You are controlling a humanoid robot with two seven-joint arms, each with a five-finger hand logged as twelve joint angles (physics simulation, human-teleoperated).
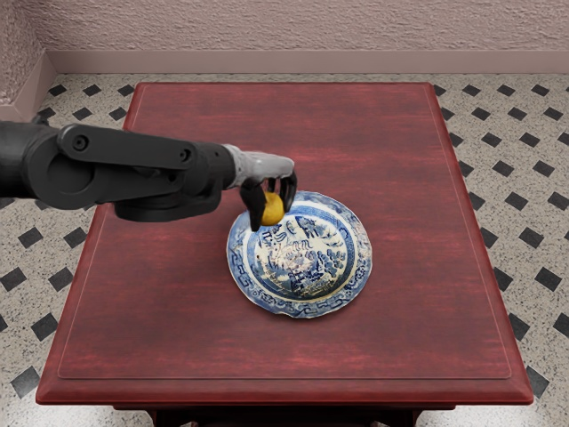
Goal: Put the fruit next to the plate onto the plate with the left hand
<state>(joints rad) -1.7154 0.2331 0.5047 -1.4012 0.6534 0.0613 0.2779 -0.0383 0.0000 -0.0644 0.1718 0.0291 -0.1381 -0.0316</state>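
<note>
Red wood formed the bench [178, 302]; over the plate's [342, 276] upper-left rim, the left hand [267, 191] had its fingers clamped on the fruit [272, 210].

The table [178, 311] is red-stained wood with a satin sheen, the plate [356, 267] on it glossy glazed ceramic, the fruit [273, 209] at the plate's rim smooth-skinned and matt, the left hand [267, 181] matt grey and black.

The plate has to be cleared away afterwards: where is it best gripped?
Probably pinch the plate by its raised rim on the right side, coming from the right: it lies flat, and the left robot hand holds the fruit over its upper left edge.
</note>
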